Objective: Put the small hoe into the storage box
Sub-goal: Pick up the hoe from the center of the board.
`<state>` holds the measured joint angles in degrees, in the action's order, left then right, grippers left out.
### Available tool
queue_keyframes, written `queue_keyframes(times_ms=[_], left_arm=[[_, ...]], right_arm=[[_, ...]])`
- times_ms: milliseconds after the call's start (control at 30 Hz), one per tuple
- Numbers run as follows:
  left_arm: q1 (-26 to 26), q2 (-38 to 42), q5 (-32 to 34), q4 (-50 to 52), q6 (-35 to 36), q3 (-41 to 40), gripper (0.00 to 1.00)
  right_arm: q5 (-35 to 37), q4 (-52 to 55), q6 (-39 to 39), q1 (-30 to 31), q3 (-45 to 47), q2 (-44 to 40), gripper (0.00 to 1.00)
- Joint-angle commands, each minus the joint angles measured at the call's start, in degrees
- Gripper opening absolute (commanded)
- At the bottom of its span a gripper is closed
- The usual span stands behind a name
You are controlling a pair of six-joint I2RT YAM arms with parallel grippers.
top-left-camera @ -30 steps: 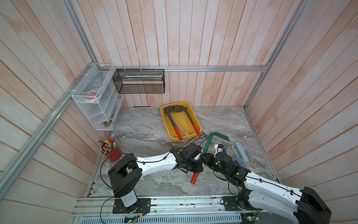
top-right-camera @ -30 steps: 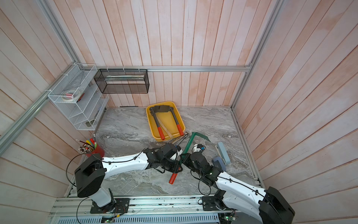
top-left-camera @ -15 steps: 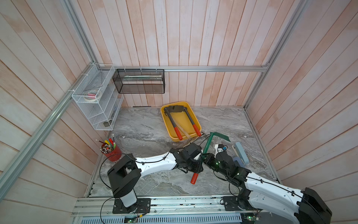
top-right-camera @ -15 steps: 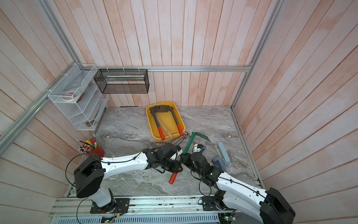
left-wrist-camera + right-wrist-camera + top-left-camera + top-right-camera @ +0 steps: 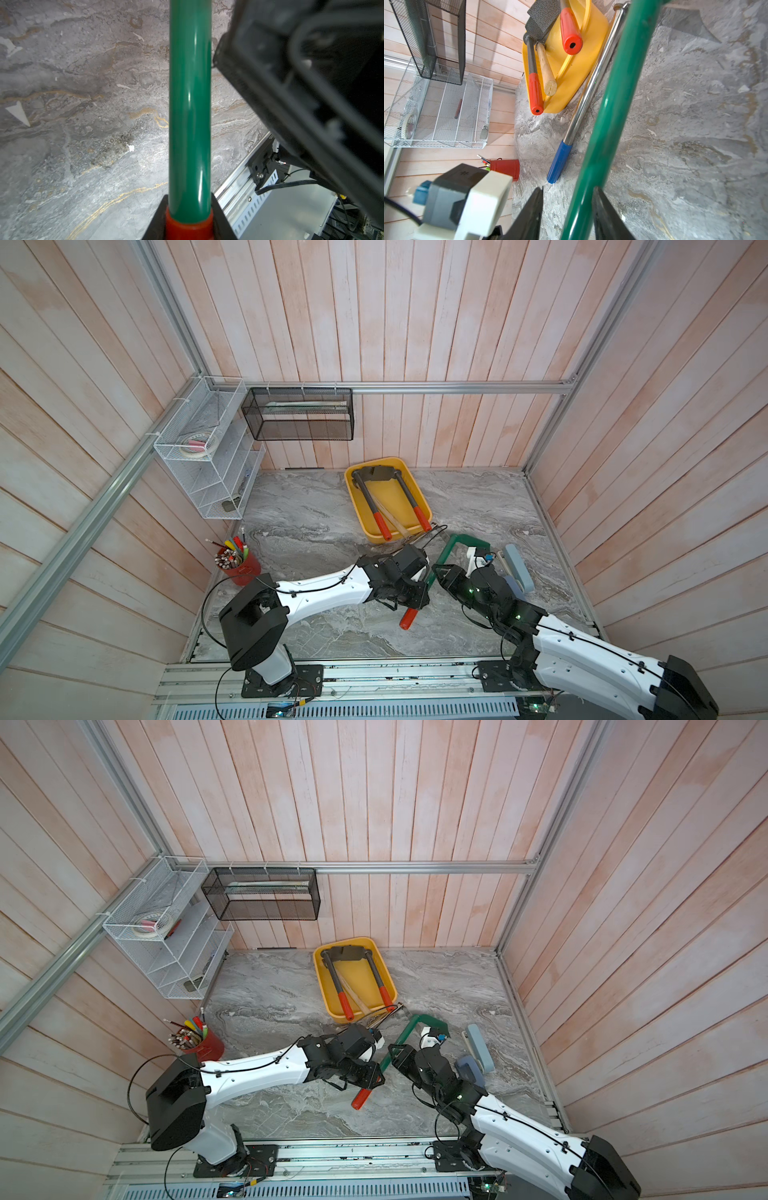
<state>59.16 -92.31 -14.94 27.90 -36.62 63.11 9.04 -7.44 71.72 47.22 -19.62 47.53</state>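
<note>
Two hands are at the hoe [image 5: 444, 553], mid-table and near of the box [image 5: 372, 537]. Its green shaft is tilted, with the red grip toward the near edge and the bent blade end toward the far right. The left hand [image 5: 415, 599] is clamped tight on the shaft right where the green paint meets the red grip; the left wrist view shows both fingers [image 5: 155, 224] flush against it. The right hand [image 5: 567, 190] straddles the shaft further up but isn't gripping. Its jaws are partly spread, with a strip of table [image 5: 675, 124] showing between one jaw and the shaft, so it holds nothing. The hoe looks lifted off the table, but I can't confirm that at the blade end. The box sits far centre and carries two red-grip tools [image 5: 381, 526] and a wooden handle [image 5: 547, 70], their ends poking over its near rim. A chrome tool [image 5: 591, 87] with a blue grip lies just beside the box's near wall. Handling guess: a stiff metal tube with no flex, and glossy paint that is likely slick under the pads. The blade end is probably the heavy one, so a one-hand hold at the grip may droop or twist. Best hold is likely the rubbery red grip or the shaft just above it, squeezed firm. It's long for the box, so expect the grip to overhang the rim.
</note>
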Motion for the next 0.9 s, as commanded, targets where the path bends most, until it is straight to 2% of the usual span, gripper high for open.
queue_keyframes(times_ms=[0,67,333,667,700,867], left_arm=[[0.1,3.7,1.4,-2.6,2.9,3.3,0.00],[-0.1,4.4,1.9,-2.6,3.2,3.4,0.00],[-1.6,6.7,1.9,-2.4,3.2,4.2,0.00],[-4.0,9.6,0.8,-4.4,2.3,3.7,0.00],[-5.9,9.8,0.7,-4.5,2.2,3.8,0.00],[-7.7,11.5,0.9,-5.2,1.6,3.8,0.00]], right_arm=[[1.3,1.0,-0.9,0.3,0.3,-1.2,0.46],[1.3,1.5,-1.5,0.3,0.3,-1.9,0.52],[4.4,7.1,-1.9,0.2,-0.1,-6.2,0.60],[8.6,12.1,-1.3,0.2,0.6,-11.7,0.65],[8.8,12.5,-1.3,0.2,0.6,-12.0,0.65],[9.6,14.0,-1.2,0.1,0.7,-13.5,0.66]])
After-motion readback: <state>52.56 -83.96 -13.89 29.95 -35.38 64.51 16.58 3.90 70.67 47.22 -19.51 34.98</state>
